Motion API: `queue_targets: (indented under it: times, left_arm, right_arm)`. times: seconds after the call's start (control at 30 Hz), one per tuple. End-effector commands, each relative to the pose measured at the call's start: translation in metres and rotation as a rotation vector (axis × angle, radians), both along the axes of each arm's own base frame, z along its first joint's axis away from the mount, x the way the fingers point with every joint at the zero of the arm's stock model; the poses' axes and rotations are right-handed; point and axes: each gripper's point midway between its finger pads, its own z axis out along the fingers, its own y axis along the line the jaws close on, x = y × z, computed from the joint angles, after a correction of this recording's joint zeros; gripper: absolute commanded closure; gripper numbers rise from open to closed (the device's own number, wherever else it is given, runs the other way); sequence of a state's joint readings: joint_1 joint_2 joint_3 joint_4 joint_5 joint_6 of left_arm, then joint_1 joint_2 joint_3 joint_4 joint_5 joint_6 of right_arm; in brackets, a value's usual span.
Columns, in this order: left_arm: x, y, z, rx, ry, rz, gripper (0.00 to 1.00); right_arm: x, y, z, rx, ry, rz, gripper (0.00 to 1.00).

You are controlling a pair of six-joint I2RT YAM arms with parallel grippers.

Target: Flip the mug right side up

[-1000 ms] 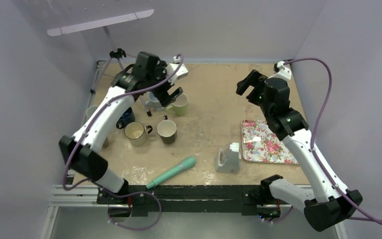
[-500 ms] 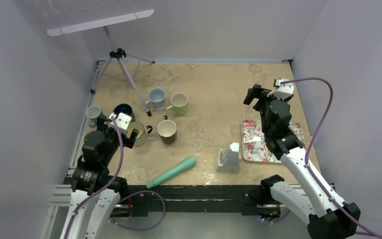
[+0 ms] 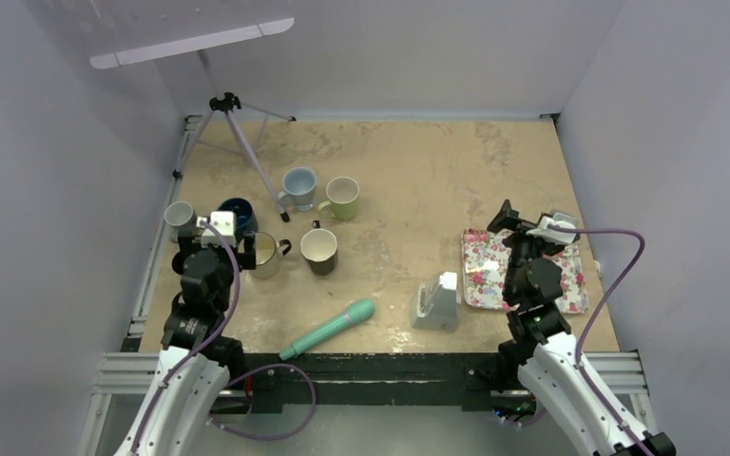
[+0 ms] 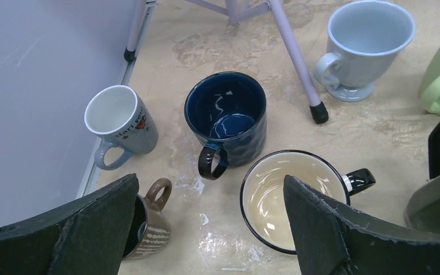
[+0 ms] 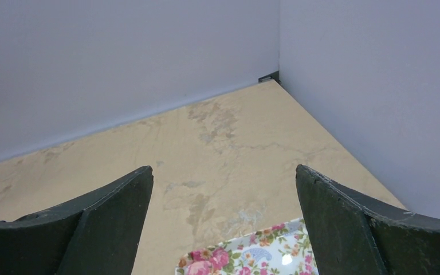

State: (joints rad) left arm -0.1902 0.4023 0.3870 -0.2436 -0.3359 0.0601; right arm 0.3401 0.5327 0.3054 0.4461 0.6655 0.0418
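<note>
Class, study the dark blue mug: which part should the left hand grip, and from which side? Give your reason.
Pinch the rim of the blue mug from above, one finger inside, away from its handle. It stands upright, mouth open; the handle faces the open left hand.

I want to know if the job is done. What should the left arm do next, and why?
Probably nothing more than park: the left gripper is open and empty, and every mug in view, the grey mug, navy mug, cream-lined mug, brown mug, pale blue mug, green mug and dark mug, stands mouth up.
</note>
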Motion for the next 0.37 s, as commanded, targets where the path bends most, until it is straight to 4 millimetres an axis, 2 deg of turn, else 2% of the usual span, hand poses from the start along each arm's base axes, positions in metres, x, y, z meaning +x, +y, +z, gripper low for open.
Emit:
queue_targets:
  times: [0.0,0.1,0.23,0.33]
  left_arm:
    - [0.006,0.011,0.012,-0.044,-0.125,0.085,0.0]
    - [0.005,0.015,0.007,-0.055,-0.144,0.114,0.0]
    - [0.004,0.01,0.001,-0.083,-0.126,0.097,0.03]
    - [0.005,0.015,0.006,-0.091,-0.153,0.131,0.01]
  right_arm:
    - [-0.012,-0.011,0.008,0.063,-0.104,-0.045,0.01]
    - [-0.015,-0.013,0.01,0.066,-0.112,-0.047,0.01]
    - [-0.013,-0.01,0.007,0.063,-0.099,-0.034,0.01]
    - [-0.009,-0.007,0.004,0.058,-0.078,-0.025,0.01]
